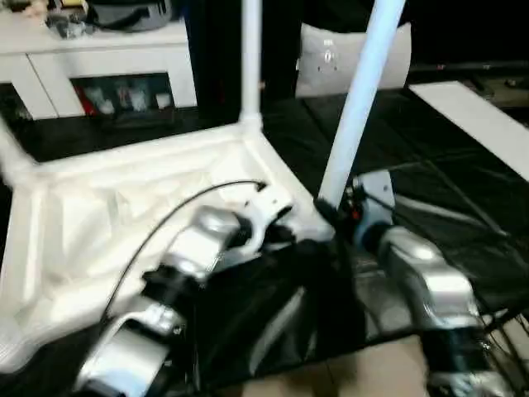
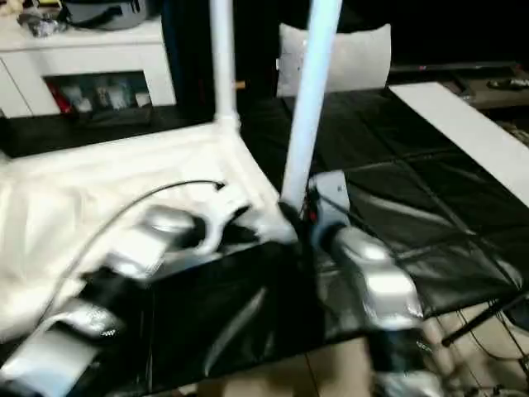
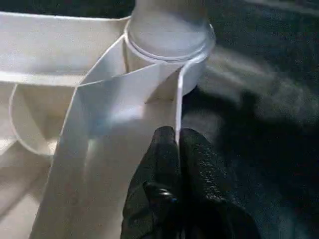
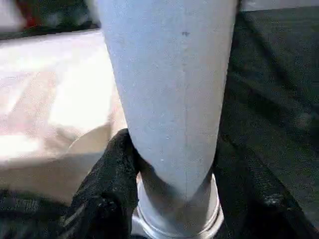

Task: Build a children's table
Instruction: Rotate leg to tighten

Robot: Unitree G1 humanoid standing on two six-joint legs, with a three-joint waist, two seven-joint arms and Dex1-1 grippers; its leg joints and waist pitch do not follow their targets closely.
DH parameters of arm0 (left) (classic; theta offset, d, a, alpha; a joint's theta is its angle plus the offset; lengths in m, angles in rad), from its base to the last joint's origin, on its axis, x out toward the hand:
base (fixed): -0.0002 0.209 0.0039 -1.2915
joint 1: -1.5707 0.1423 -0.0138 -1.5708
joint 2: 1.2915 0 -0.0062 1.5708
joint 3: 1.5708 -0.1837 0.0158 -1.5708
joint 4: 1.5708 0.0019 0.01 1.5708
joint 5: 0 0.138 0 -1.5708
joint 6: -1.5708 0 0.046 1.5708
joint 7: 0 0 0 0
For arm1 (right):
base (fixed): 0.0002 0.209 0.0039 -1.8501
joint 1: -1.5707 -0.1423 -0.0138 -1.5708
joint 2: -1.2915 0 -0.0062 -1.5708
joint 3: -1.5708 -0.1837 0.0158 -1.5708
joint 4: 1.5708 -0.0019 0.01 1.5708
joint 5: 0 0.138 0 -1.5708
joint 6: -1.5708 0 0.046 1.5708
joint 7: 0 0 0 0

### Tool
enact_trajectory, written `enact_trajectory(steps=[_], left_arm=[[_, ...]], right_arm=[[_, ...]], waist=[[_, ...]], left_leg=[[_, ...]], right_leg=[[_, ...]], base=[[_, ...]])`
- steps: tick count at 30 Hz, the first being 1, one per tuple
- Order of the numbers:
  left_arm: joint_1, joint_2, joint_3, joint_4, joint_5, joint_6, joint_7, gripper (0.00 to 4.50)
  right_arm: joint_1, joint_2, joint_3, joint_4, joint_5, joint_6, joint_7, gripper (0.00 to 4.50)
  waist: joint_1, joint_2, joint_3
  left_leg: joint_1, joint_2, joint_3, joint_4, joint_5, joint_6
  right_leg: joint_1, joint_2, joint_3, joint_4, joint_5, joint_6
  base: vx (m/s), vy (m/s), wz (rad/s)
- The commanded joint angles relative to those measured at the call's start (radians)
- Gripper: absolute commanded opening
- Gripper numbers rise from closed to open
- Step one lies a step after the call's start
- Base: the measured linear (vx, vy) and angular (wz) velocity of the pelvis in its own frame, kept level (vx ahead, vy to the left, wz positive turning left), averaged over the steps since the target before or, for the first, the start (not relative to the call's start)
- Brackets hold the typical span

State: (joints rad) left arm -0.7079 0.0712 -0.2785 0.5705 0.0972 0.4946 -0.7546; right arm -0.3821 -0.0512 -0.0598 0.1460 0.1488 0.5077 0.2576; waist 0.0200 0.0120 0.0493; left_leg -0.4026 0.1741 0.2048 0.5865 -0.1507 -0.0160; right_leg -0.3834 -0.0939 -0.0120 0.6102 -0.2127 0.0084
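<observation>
The white tabletop [image 1: 99, 215] lies upside down on the black-covered table, ribs up. One white leg [image 1: 250, 58] stands upright in its far corner socket. A second leg [image 1: 359, 107] leans slightly to the right at the near right corner, its foot sitting in the socket ring [image 4: 174, 224]. My right gripper [image 1: 331, 213] is shut on this leg just above the socket, with a black finger [image 4: 114, 169] on each side of the tube [image 4: 169, 89]. My left gripper [image 3: 178, 137] is shut on the tabletop's thin rim wall [image 3: 178, 99] beside that same corner socket [image 3: 169, 40].
A white cabinet with glass doors [image 1: 107, 66] stands at the back left. A grey-white cushion-like panel [image 1: 331, 58] leans at the back. A flat white board [image 1: 479, 116] lies to the right on the black-covered table [image 1: 463, 215]. A black cable arcs over my left forearm [image 1: 165, 223].
</observation>
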Motion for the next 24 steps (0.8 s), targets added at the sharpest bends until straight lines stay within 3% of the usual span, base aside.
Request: enact_trajectory(steps=[1, 6, 9, 11, 12, 13, 16, 19, 20, 23, 24], left_arm=[[-0.042, -0.047, -0.003, -0.013, -0.007, -0.087, 0.019, 0.00], [-0.035, -0.002, -0.036, 0.007, 0.006, -0.177, -0.042, 0.00], [-0.033, 0.020, -0.038, 0.020, 0.008, -0.213, -0.053, 0.00], [-0.024, 0.031, -0.024, 0.021, -0.007, -0.236, -0.064, 0.00], [-0.019, 0.033, -0.014, 0.016, -0.017, -0.239, -0.067, 0.00], [-0.015, 0.033, -0.006, 0.016, -0.022, -0.247, -0.070, 0.00], [0.003, 0.038, 0.018, -0.019, -0.044, -0.278, -0.071, 0.57], [0.043, 0.053, 0.029, -0.109, -0.079, -0.243, -0.095, 0.65], [0.055, 0.062, 0.032, -0.137, -0.082, -0.227, -0.096, 0.90], [0.119, 0.126, 0.050, -0.278, -0.095, -0.146, -0.115, 1.02], [0.136, 0.146, 0.057, -0.310, -0.096, -0.123, -0.116, 1.10]], right_arm=[[0.010, 0.053, 0.047, 0.054, 0.001, -0.005, -0.030, 2.59], [0.036, 0.022, 0.047, 0.008, -0.017, -0.034, -0.021, 3.05], [0.069, -0.026, 0.082, -0.043, -0.052, -0.047, 0.008, 3.35], [0.118, -0.072, 0.096, -0.107, -0.076, -0.045, 0.026, 3.41], [0.139, -0.086, 0.093, -0.135, -0.070, -0.042, 0.039, 3.49], [0.153, -0.095, 0.091, -0.151, -0.066, -0.044, 0.048, 3.57], [0.201, -0.131, 0.085, -0.215, -0.075, -0.062, 0.058, 3.94], [0.250, -0.128, 0.057, -0.320, 0.007, -0.050, 0.100, 4.05], [0.258, -0.131, 0.059, -0.348, 0.022, -0.046, 0.112, 4.29], [0.272, -0.166, 0.089, -0.435, 0.056, -0.001, 0.174, 4.43], [0.269, -0.177, 0.100, -0.442, 0.058, 0.006, 0.192, 4.47]], waist=[[0.002, 0.004, -0.065], [0.007, 0.007, -0.069], [0.014, 0.004, -0.069], [0.013, -0.002, -0.068], [0.021, -0.001, -0.065], [0.018, -0.005, -0.065], [0.018, -0.009, -0.061], [0.018, -0.010, -0.060], [0.018, -0.009, -0.061], [0.013, -0.007, -0.056], [0.010, -0.003, -0.055]], left_leg=[[0.036, 0.043, -0.033, -0.077, -0.318, -0.037], [0.033, 0.043, -0.029, -0.072, -0.235, -0.004], [0.032, 0.043, -0.026, -0.070, -0.212, 0.011], [0.032, 0.043, -0.026, -0.071, -0.215, 0.013], [0.037, 0.047, -0.025, -0.071, -0.229, 0.017], [0.033, 0.047, -0.027, -0.072, -0.232, 0.018], [0.031, 0.047, -0.027, -0.075, -0.256, 0.014], [0.032, 0.052, -0.029, -0.078, -0.273, 0.020], [0.032, 0.051, -0.029, -0.077, -0.272, 0.021], [0.027, 0.052, -0.031, -0.082, -0.267, 0.024], [0.031, 0.051, -0.030, -0.082, -0.280, 0.016]], right_leg=[[0.012, -0.038, 0.019, -0.088, -0.191, -0.168], [0.023, -0.035, 0.018, -0.075, -0.034, -0.190], [0.028, -0.036, 0.017, -0.073, -0.008, -0.194], [0.029, -0.036, 0.017, -0.074, -0.022, -0.195], [0.026, -0.038, 0.020, -0.078, -0.057, -0.187], [0.028, -0.039, 0.019, -0.077, -0.066, -0.188], [0.026, -0.040, 0.019, -0.082, -0.128, -0.182], [0.024, -0.042, 0.019, -0.082, -0.151, -0.184], [0.023, -0.041, 0.019, -0.081, -0.150, -0.183], [0.026, -0.038, 0.018, -0.079, -0.148, -0.174], [0.021, -0.036, 0.019, -0.081, -0.168, -0.171]], base=[[0.000, 0.000, 0.00], [0.000, 0.000, 0.00], [0.000, 0.000, 0.00], [0.000, 0.000, 0.00], [0.000, 0.000, 0.00], [0.000, 0.000, 0.00], [0.000, 0.000, 0.00], [0.000, 0.000, 0.00], [0.000, 0.000, 0.00], [0.000, 0.000, 0.00], [0.000, 0.000, 0.00]])
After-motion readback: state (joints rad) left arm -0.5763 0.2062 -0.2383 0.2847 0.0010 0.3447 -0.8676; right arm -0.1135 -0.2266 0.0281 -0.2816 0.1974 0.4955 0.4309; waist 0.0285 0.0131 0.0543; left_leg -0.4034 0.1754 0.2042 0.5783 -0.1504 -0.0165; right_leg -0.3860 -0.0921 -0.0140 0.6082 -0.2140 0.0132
